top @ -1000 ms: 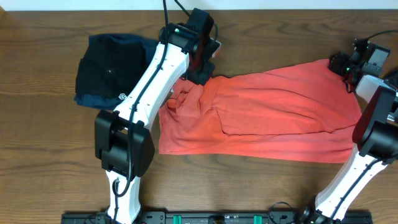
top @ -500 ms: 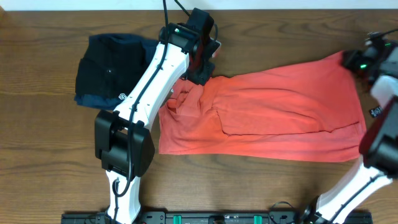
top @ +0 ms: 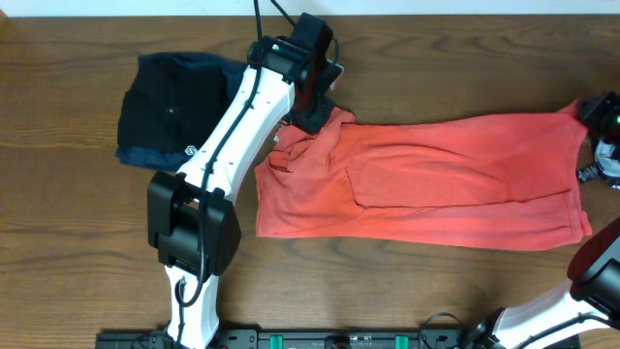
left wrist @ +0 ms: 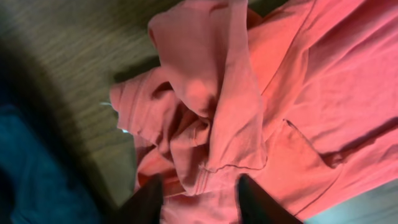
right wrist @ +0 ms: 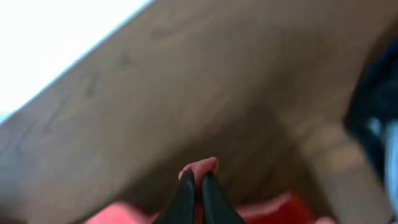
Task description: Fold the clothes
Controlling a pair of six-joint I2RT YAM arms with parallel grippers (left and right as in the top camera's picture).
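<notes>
The overhead camera looks straight down on the whole table point(top: 68, 242) from well above. The left wrist camera sits close, facing down past the spread left claw point(left wrist: 200, 180) onto the bunched red garment point(left wrist: 211, 112), which overhead also shows. The right wrist camera looks along the right claw point(right wrist: 198, 178), pinched on that garment's edge, at blurred tabletop beyond.

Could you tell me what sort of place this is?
Probably a robotics lab bench: white robot arms at a wooden table, with a red shirt and a dark navy garment laid out.
</notes>
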